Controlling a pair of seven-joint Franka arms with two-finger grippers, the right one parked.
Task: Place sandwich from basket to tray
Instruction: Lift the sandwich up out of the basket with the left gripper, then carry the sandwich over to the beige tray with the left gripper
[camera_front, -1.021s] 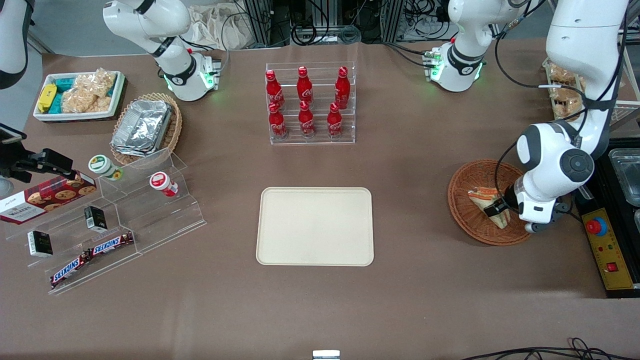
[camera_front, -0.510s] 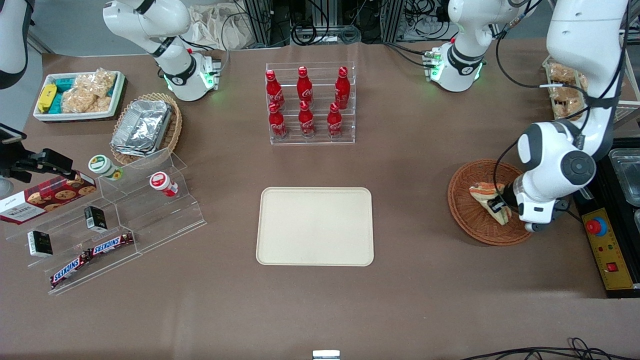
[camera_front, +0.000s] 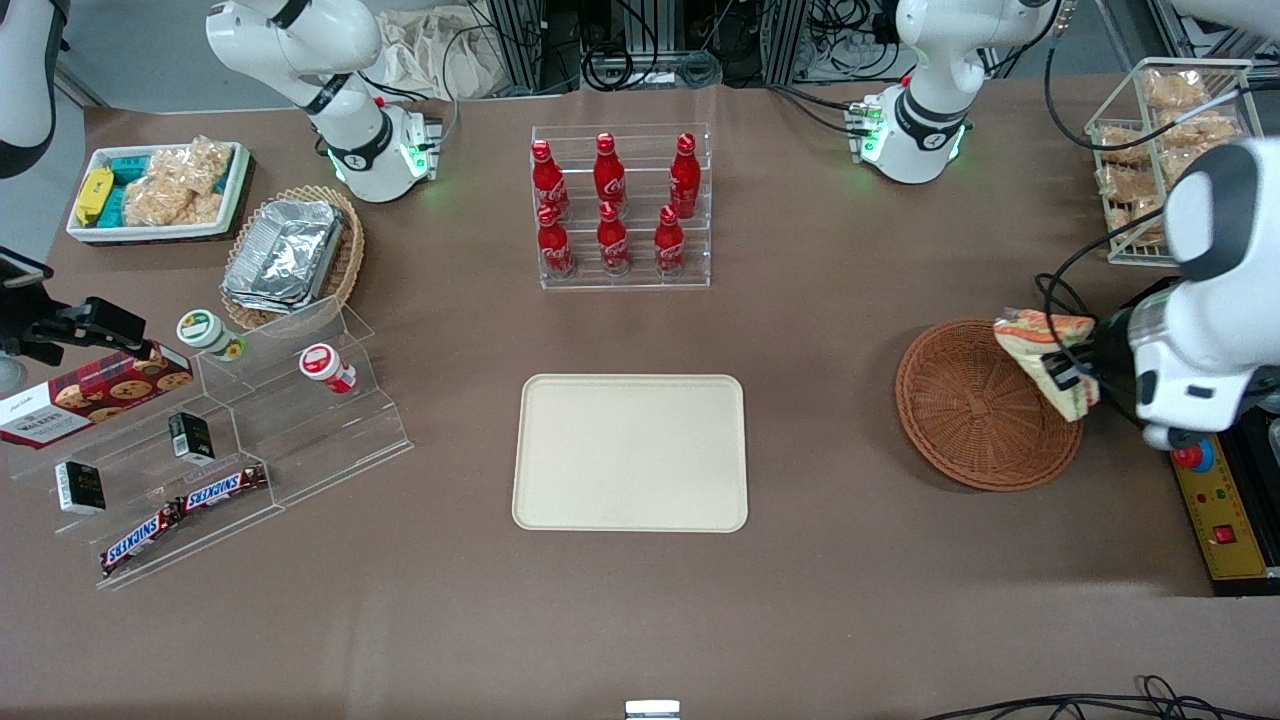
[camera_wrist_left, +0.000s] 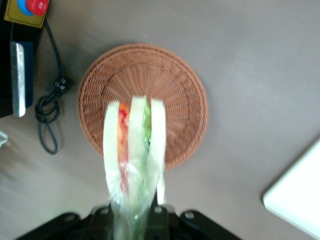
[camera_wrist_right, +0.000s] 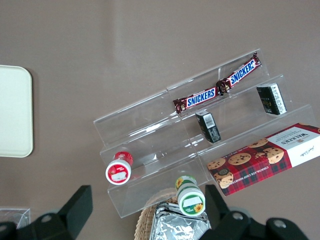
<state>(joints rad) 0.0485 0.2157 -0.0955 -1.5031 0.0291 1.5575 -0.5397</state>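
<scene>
Now gripper clamped on sandwich, aloft

A brown-covered table under even light, cables along its edge.

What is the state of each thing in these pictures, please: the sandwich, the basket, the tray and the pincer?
sandwich: wrapped, lifted out, hanging in the air above the basket's rim.
basket: empty, resting on the table.
tray: empty, flat on the table, nothing placed on it yet.
pincer: shut on the sandwich, raised above the basket's edge at the working arm's end of the table.
</scene>
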